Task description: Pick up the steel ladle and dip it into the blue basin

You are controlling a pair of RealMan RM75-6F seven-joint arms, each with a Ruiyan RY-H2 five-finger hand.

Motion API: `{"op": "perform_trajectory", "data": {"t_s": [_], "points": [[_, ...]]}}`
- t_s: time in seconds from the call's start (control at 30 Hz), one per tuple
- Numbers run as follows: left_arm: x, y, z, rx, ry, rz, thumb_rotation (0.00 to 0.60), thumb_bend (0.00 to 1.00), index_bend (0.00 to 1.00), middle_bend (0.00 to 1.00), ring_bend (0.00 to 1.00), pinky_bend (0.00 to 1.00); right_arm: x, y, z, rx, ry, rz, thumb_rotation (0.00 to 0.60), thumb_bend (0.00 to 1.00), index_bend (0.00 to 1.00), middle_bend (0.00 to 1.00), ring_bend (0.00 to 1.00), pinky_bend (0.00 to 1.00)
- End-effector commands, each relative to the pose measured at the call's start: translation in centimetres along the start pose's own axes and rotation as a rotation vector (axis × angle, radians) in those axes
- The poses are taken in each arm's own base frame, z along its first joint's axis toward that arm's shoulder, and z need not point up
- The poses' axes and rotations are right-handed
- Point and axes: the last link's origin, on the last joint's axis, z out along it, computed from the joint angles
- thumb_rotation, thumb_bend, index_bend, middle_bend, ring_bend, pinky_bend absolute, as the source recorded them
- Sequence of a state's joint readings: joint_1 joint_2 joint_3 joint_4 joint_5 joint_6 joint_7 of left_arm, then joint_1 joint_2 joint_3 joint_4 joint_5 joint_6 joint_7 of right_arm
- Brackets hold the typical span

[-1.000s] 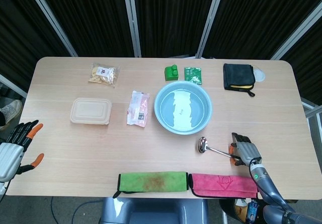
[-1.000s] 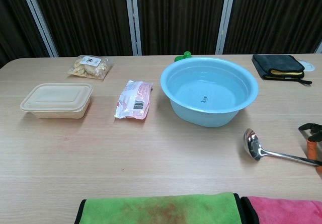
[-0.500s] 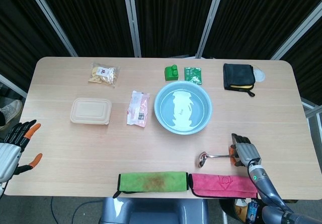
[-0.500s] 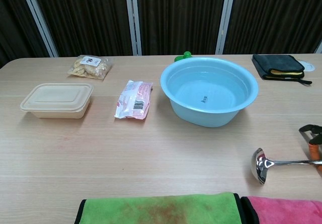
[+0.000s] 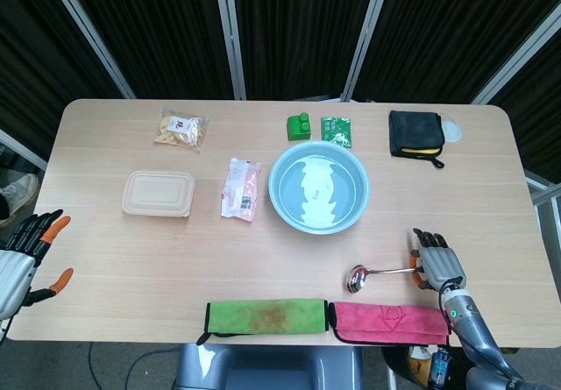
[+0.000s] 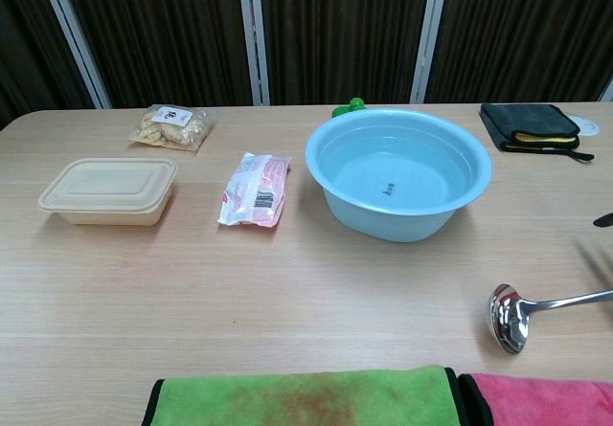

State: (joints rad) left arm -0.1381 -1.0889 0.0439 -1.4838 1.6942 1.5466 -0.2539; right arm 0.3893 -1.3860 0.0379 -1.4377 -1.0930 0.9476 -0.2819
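Right robot hand (image 5: 436, 261): in the head view you are keeping it at the right front of the surface (image 5: 131, 258), fingers pointing away from you. It is gripping the end of the ladle handle. In the chest view only dark fingertips are showing at the right edge.
Left robot hand (image 5: 24, 257): it is waiting off the left front corner of the surface, fingers spread apart and holding nothing.
Steel ladle (image 5: 377, 273): it is held up by your right robot hand, the bowl pointing left, the handle running right toward the hand. The bowl is just behind the pink cloth (image 5: 388, 321).
Blue basin (image 5: 319, 187): it is standing in the middle of the surface with water inside, behind the ladle and apart from it.
Green cloth (image 5: 266, 315): it is lying at the front edge, just left of the pink cloth.
Other things: a beige lunch box (image 5: 159, 194) and a pink packet (image 5: 241, 188) are lying left of the basin.
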Motion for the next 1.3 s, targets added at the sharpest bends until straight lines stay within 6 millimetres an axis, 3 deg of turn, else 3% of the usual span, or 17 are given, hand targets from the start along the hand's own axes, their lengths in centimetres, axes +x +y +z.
{"op": "perform_trajectory", "data": {"t_s": [0.03, 0.43, 0.83, 1.3], "points": [[0.0, 0.0, -0.1, -0.001, 0.001, -0.001, 0.600, 0.35, 0.04, 0.00, 0.00, 0.00, 0.8, 0.4, -0.9, -0.011, 0.019, -0.017, 0.600, 0.45, 0.64, 0.00, 0.00, 0.00], [-0.1, 0.2, -0.2, -0.014, -0.004, -0.002, 0.600, 0.35, 0.04, 0.00, 0.00, 0.00, 2.9, 1.0, -3.4, -0.031, 0.057, -0.062, 0.600, 0.46, 0.66, 0.00, 0.00, 0.00], [-0.2, 0.3, -0.1, -0.021, -0.009, 0.002, 0.600, 0.35, 0.04, 0.00, 0.00, 0.00, 3.1, 1.1, -4.0, -0.043, 0.034, -0.090, 0.600, 0.49, 0.71, 0.03, 0.00, 0.00], [-0.4, 0.5, -0.1, -0.026, -0.016, 0.000, 0.600, 0.35, 0.04, 0.00, 0.00, 0.00, 7.0, 1.0, -5.7, -0.069, 0.035, -0.116, 0.600, 0.50, 0.75, 0.07, 0.00, 0.00]]}}
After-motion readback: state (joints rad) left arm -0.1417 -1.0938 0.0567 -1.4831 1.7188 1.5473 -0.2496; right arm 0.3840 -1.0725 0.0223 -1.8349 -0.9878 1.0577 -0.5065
